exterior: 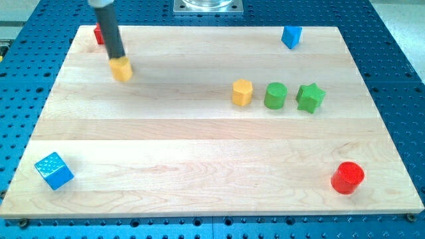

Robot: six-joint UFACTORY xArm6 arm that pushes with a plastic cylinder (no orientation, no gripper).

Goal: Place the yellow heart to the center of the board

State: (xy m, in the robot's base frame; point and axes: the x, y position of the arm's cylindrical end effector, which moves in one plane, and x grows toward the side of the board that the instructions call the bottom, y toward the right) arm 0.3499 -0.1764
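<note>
The yellow heart [122, 70] lies near the board's upper left. My tip [117, 58] rests right at the heart's top edge, touching it or nearly so. The dark rod rises from there to the view's top. A red block [98, 34] sits behind the rod at the top left corner, partly hidden, and its shape cannot be made out.
A yellow hexagon [242, 92], a green cylinder [275, 95] and a green star [310, 97] stand in a row right of centre. A blue block [291, 36] sits at the top right, a blue cube [54, 170] at the bottom left, a red cylinder [348, 177] at the bottom right.
</note>
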